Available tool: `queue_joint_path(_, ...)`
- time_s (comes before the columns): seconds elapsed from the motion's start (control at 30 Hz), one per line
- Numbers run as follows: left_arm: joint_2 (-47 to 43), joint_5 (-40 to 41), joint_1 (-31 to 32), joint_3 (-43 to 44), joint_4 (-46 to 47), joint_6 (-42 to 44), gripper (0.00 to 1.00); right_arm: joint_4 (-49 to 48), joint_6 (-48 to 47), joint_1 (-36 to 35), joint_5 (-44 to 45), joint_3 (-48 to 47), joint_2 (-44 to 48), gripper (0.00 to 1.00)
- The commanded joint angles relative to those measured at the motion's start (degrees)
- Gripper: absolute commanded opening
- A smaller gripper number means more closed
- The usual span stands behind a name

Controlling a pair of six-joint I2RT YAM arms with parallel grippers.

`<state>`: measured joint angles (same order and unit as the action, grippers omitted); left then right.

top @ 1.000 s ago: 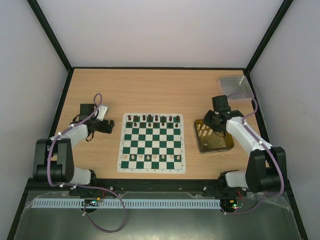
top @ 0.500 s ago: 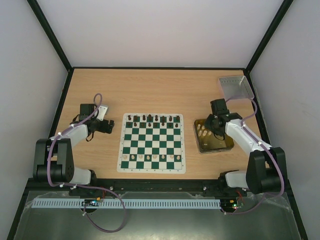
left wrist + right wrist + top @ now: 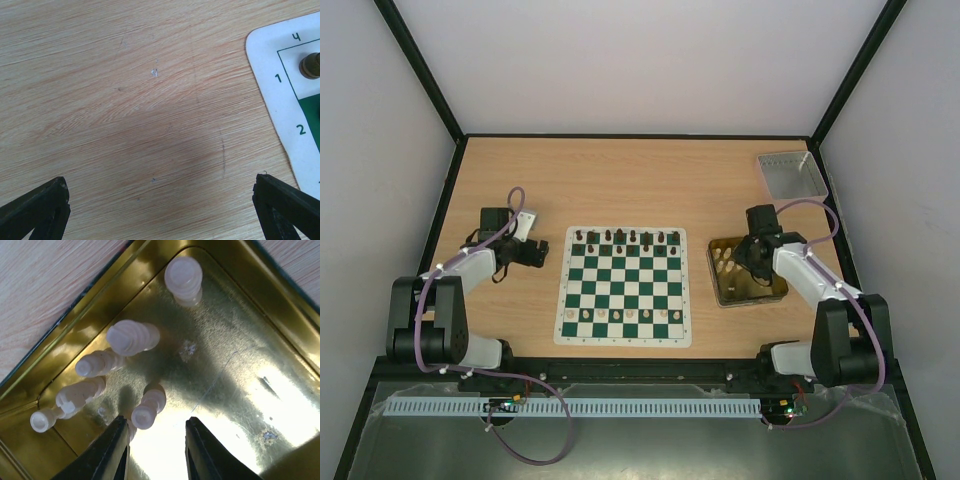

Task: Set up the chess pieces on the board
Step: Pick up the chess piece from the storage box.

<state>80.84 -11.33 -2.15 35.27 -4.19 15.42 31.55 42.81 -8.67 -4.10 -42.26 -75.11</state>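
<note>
Your right gripper (image 3: 156,427) is reaching into the gold tin (image 3: 235,265) right of the board (image 3: 624,341), jaws partly spread, a cream pawn (image 3: 147,410) sitting at their tips, unpinched, other cream pieces (image 3: 132,337) standing beside it. Your left gripper (image 3: 160,210) is hovering over the table (image 3: 125,100) left of the board, jaws spread wide. Dark pieces (image 3: 633,237) are lining the board's far row.

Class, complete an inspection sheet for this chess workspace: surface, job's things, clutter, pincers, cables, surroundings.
Surface: wooden table, faint scuffs.
Job's things: board centred; dark pieces along far row; light pieces in a near row; spare light pieces inside gold tin.
Clutter: grey tray, far right.
Pincers: left pincer wide open over wood beside board; right pincer in tin, jaws narrowly apart, nothing clamped.
Cables: purple cables loop along both arms.
Surroundings: white walls, black frame.
</note>
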Motion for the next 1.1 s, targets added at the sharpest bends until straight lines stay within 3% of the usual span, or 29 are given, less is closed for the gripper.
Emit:
queue_joint_path(0.0,0.68,0.17,0.22,0.05,0.14,0.31,0.99,-1.66,-0.33,1.64,0.24,0.84,-0.74,0.3)
queue_joint_path(0.73,1.25,-0.09,0.26,0.39,-0.12,0.31,0.99,-6.12,-1.05,2.85,-5.11,2.77,-4.61,0.27)
queue_joint_path(1.07,1.34,-0.16,0.35,0.4,-0.12,0.37,0.99,-6.01,-0.84,2.81,-4.22,2.79,-3.98,0.08)
